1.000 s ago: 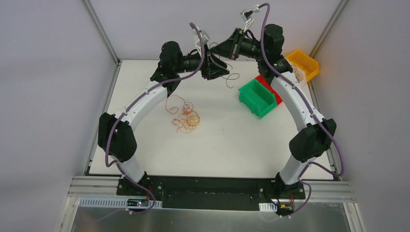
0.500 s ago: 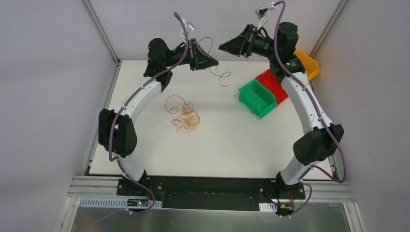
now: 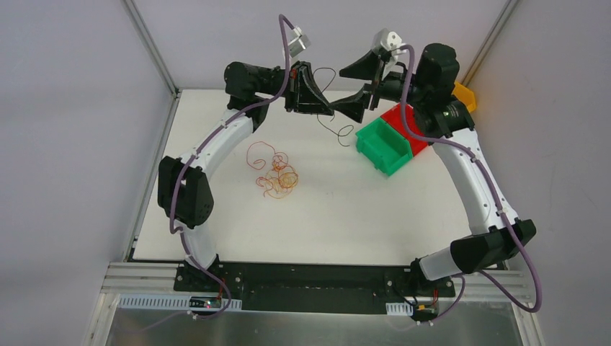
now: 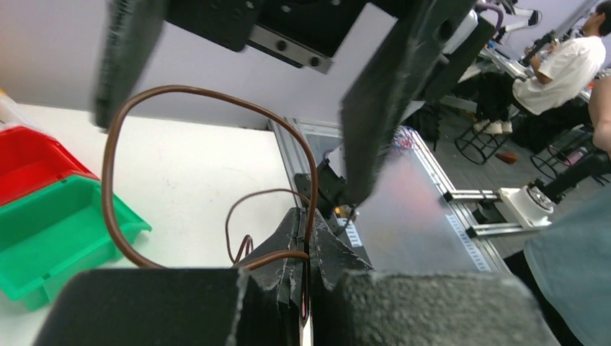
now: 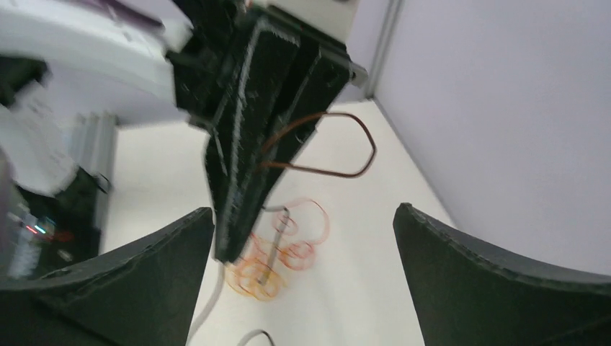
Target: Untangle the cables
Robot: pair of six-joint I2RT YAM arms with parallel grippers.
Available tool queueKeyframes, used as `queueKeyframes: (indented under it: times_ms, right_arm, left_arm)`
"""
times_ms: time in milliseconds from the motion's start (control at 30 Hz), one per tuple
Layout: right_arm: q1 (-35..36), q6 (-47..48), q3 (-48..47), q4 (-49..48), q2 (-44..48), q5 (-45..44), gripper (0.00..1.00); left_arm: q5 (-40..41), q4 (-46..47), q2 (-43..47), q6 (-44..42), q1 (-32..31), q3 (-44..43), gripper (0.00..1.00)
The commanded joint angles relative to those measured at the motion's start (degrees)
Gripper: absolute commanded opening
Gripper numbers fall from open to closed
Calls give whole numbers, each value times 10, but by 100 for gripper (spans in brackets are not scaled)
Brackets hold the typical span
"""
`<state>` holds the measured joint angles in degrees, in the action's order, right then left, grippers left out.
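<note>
Cables (image 3: 275, 173) in red, orange and yellow lie in a loose curly heap on the white table (image 3: 346, 216), at about nine o'clock from its centre. One dark brown wire (image 4: 194, 89) is apart from that heap, up in the air at the table's twelve o'clock edge.

We see the left gripper (image 3: 326, 110) clamped tight on this wire. In the left wrist view its two fingers meet with the wire pinched between them, a wide loop rising above the tip (image 4: 306, 252) and a smaller curl behind. From the top camera the wire's free end hangs down and curls above the table at about six o'clock from the tip.

Facing it, the right gripper (image 3: 339, 92) stands spread wide with nothing between its fingers (image 5: 497, 281) but air and the left gripper's nose, which points into the gap. We cannot tell whether the two grippers touch.

At about two o'clock from the table's centre sit three bins side by side: a green bin (image 3: 385, 148) nearest the middle, a red bin (image 3: 405, 119) beyond it, and a yellow bin (image 3: 465, 94) largely hidden behind the right arm.
</note>
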<state>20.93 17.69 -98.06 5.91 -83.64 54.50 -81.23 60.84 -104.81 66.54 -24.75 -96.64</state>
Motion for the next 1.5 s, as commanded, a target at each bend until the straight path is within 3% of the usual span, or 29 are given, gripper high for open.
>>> queueKeyframes:
  times_ms: [0,67,133,200,233,333,433,600,733,800,833,900,933,967,1067,1200,1333,1467]
  right_arm:
    - [-3,334,-65,170,-7,-28,99]
    - [-3,439,-112,267,-24,-63,100]
    - [-13,436,-156,319,-42,-83,99]
    - [-30,318,-226,357,-72,-74,100]
    - [-38,245,-261,379,-91,-67,99]
    - [-49,96,-304,446,-123,-22,96]
    - [-51,-49,-212,365,-90,-15,92]
    - [-69,-227,-40,171,-6,-65,93]
    - [-103,-247,-31,165,-2,-98,94]
    - [-120,-260,-41,166,-9,-102,94]
    - [-127,-262,-47,170,-13,-101,94]
    - [-136,-264,-63,183,-21,-99,94]
    - [-138,-265,-68,189,-23,-97,94]
    - [-140,-265,-68,194,-23,-97,94]
    - [-138,-248,-40,189,0,-109,94]
    - [-108,-206,7,141,28,-180,94]
    - [-43,-181,6,101,9,-262,93]
    - [4,-195,-4,49,-24,-302,88]
  left_arm:
    - [-58,-17,3,-14,-1,-24,0]
    - [-101,-27,-13,-2,-2,-39,0]
    - [-139,58,-35,78,-1,-45,0]
    - [-173,226,-76,241,-3,-77,0]
    - [-179,253,-97,301,-4,-99,0]
    - [-180,257,-134,364,2,-160,0]
    - [-180,234,-182,439,-1,-263,0]
    - [-110,-19,-117,313,-19,-179,0]
    - [-71,-221,-91,222,-23,-199,0]
    - [-44,-278,-92,211,-9,-206,0]
    - [-21,-387,-90,141,1,-213,0]
    - [79,-776,-90,-124,25,-268,0]
    - [144,-874,-84,-208,37,-279,0]
    - [206,-906,-72,-241,46,-270,0]
    - [416,-903,-29,-218,53,-228,0]
    - [586,-903,-10,-181,3,-232,0]
    - [681,-903,-4,-156,-48,-233,0]
    - [702,-903,-16,-95,-52,-238,0]
